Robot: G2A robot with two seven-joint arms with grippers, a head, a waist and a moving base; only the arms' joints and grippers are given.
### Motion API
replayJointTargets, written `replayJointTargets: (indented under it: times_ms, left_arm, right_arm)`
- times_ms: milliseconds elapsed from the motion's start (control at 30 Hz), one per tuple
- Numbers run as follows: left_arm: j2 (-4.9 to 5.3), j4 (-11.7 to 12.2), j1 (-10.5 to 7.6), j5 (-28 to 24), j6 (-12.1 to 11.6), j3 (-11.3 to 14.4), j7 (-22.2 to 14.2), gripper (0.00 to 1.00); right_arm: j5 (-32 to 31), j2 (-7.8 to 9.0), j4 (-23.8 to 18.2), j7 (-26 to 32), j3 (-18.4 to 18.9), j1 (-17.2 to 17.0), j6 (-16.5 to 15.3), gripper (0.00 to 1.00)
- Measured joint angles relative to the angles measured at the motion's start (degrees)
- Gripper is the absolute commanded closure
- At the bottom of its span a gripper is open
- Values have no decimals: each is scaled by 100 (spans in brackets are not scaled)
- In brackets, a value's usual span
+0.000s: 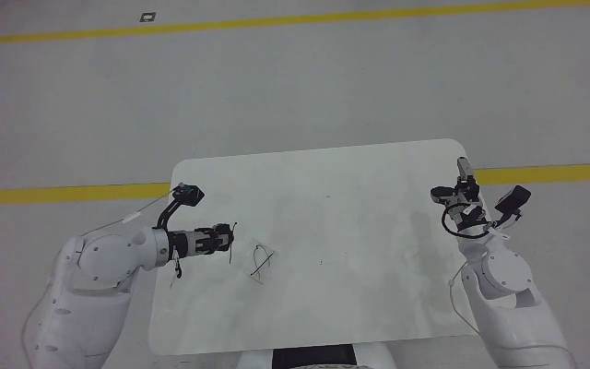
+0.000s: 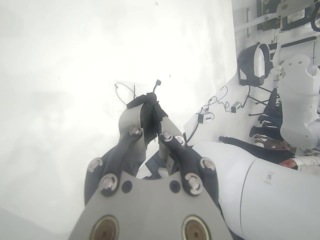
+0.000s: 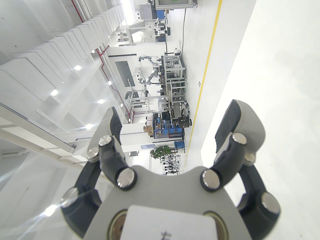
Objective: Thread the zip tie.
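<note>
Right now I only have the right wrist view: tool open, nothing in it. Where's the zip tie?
Observer: Left tool is shut on one zip tie; its head sticks out in front.
Operator: Any other tie?
Observer: A second zip tie, looped, lies on the table close to the left tool.
Operator: And my arm?
Observer: Right tool is at the table's right edge, far from both ties.
</note>
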Motion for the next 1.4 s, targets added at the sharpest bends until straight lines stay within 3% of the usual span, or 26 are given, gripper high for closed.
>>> replayJointTargets:
  times_ms: [133, 300, 533, 733, 933, 1233, 1400]
  left_arm:
    - [12, -11, -49, 185, -91, 59, 104, 100]
    - [77, -105, -376, 654, -536, 64, 166, 100]
    - [164, -256, -770, 376, -1226, -24, 91, 100]
    - [273, -448, -1168, 95, -1251, 78, 0, 100]
    - [399, -396, -1596, 72, -1251, 329, 178, 100]
    - [405, -387, -1612, 91, -1251, 340, 182, 100]
    - [418, -352, -1661, 355, -1251, 534, 473, 100]
  right_arm:
    - [0, 0, 0, 0, 0, 0, 0, 0]
    - [0, 0, 0, 0, 0, 0, 0, 0]
    - [0, 0, 0, 0, 0, 0, 0, 0]
    - [0, 0, 0, 0, 0, 0, 0, 0]
    - [0, 0, 0, 0, 0, 0, 0, 0]
    - [0, 0, 0, 0, 0, 0, 0, 0]
    - [0, 0, 0, 0, 0, 0, 0, 0]
